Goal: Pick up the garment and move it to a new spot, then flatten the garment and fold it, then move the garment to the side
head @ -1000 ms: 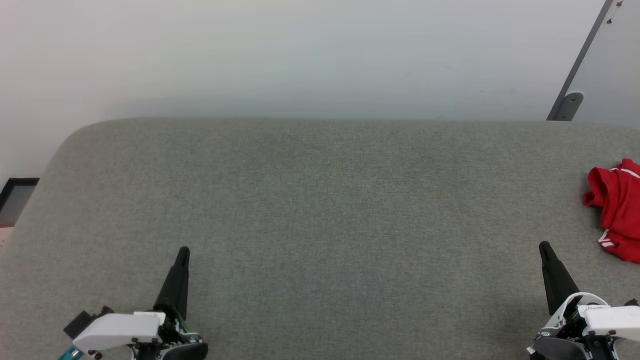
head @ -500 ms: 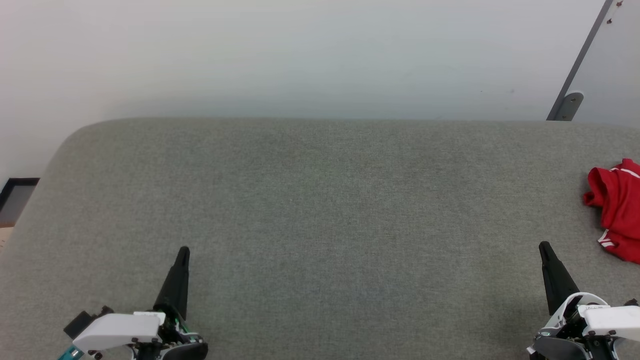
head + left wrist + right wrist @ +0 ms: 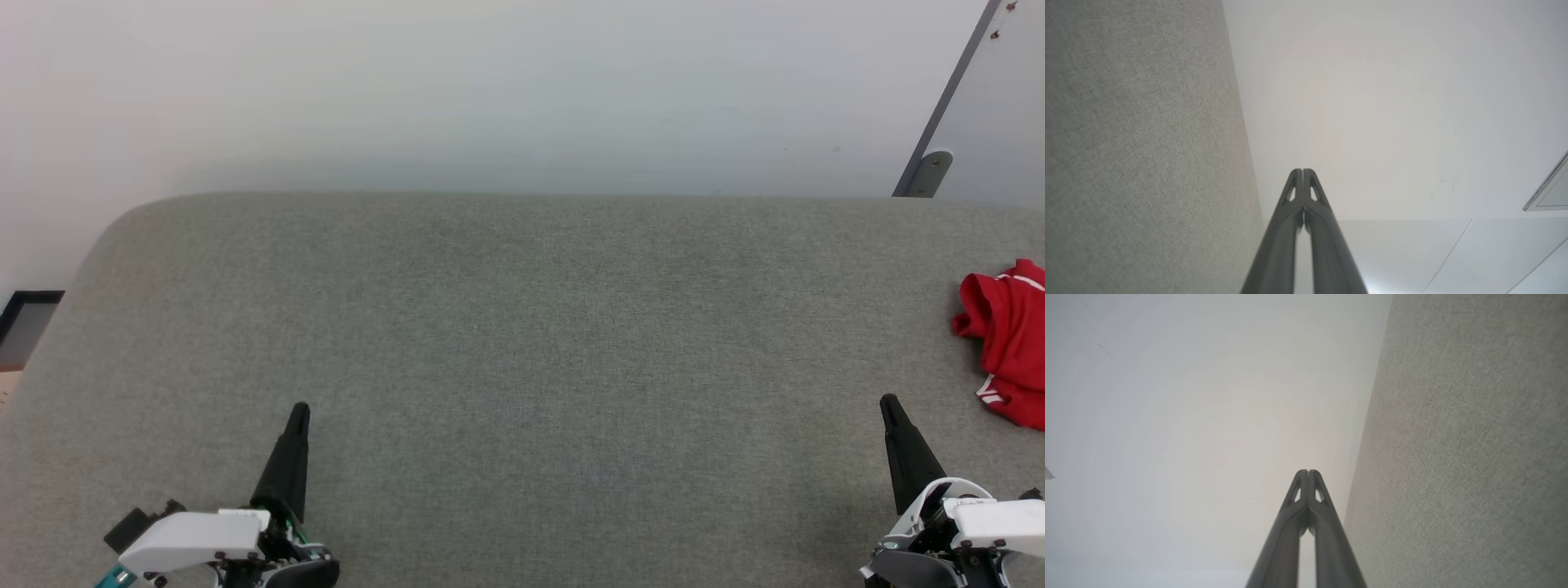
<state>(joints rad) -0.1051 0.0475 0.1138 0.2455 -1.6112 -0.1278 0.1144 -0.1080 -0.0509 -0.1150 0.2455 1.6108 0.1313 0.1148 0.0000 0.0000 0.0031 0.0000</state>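
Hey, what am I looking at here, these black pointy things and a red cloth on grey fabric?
This is a two-armed robot. The wide picture is from a camera on its head, looking down at a grey fabric surface. The black spikes are its left gripper and right gripper, each two fingers pressed shut, holding nothing. The other two pictures come from wrist cameras looking along those fingers. A crumpled red garment with white trim lies untouched at the right, partly cut off by the picture's edge.
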